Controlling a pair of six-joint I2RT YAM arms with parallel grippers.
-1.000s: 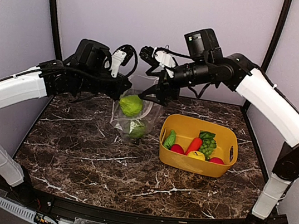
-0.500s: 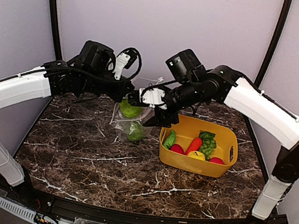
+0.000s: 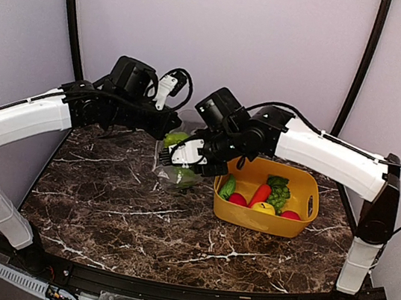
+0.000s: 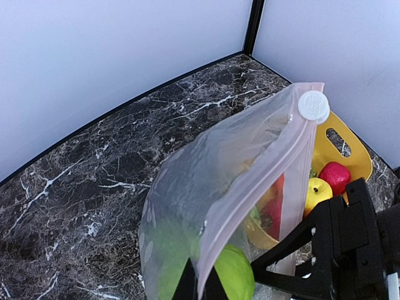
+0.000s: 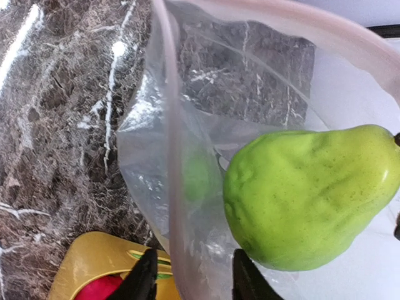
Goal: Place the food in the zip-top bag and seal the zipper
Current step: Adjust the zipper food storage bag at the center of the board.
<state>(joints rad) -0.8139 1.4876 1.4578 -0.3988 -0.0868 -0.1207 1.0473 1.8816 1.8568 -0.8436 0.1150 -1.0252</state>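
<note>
Two pieces of food lie inside the zip-top bag [image 3: 177, 168], which hangs just left of the yellow basket [image 3: 261, 221]. One is a green pear [image 5: 306, 200] high up near the mouth. The other is a smaller green piece [image 5: 197, 178] lower down, blurred through the plastic.

- Zipper [image 4: 250, 181]: pinkish strip, unsealed, with the mouth gaping. The white slider tab [image 4: 313, 105] sits at the end nearer the basket.
- Left gripper [image 4: 200, 287]: closed, pinching the bag's mouth edge at the end farther from the basket.
- Right gripper [image 5: 194, 276]: jaws partly apart, one finger on either side of the mouth strip on the basket side, not clamped on it.
- Basket: stands on the bench [image 3: 102, 203].
- Basket contents: cucumber [image 3: 227, 186], red balls [image 3: 238, 199], carrot [image 3: 260, 194], yellow apple, leafy greens [image 3: 279, 190].
</note>
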